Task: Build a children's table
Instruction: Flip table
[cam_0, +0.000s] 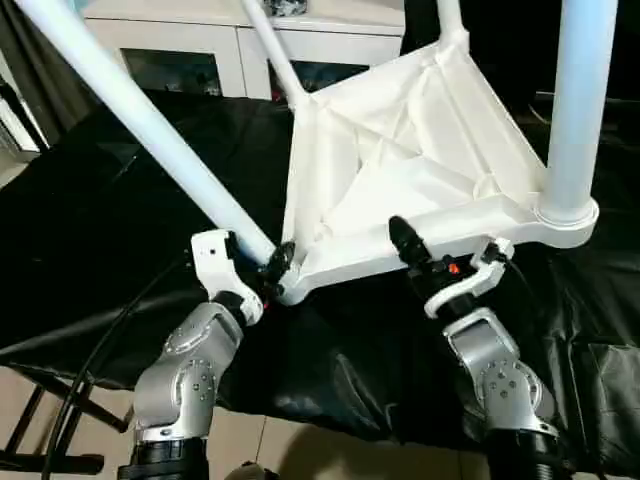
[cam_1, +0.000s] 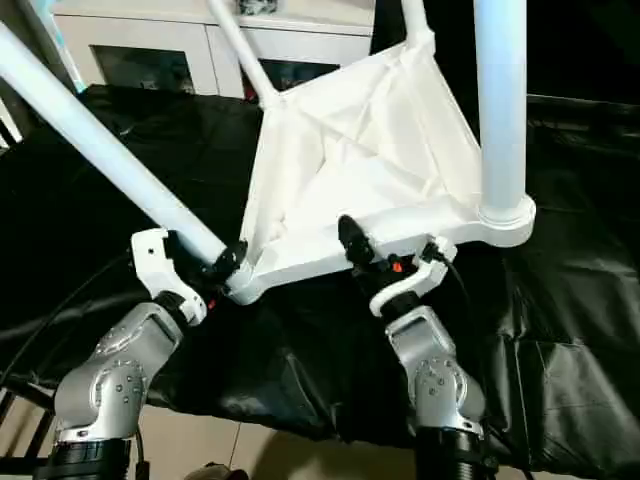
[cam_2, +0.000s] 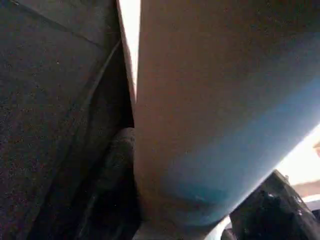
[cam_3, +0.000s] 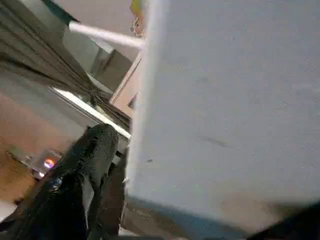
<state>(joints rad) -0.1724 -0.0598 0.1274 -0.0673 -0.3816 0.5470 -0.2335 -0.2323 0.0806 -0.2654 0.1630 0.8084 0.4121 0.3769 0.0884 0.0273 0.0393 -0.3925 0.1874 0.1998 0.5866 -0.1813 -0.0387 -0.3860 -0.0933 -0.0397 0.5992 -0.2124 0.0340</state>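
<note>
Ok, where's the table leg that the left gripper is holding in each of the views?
Left eye: the leg slants from upper left down to the tabletop's near left corner.
Right eye: the same slant.
Left wrist: a wide tube, close up.
Right wrist: cannot tell; a thin white rod may be it.
Shared landmark: the left gripper, clamped at the leg's lower end.

A black sheet (cam_0: 90, 220) covers the work surface — behind it a white glass-door cabinet (cam_0: 200, 45), pale tiled floor (cam_0: 300, 450) below
</note>
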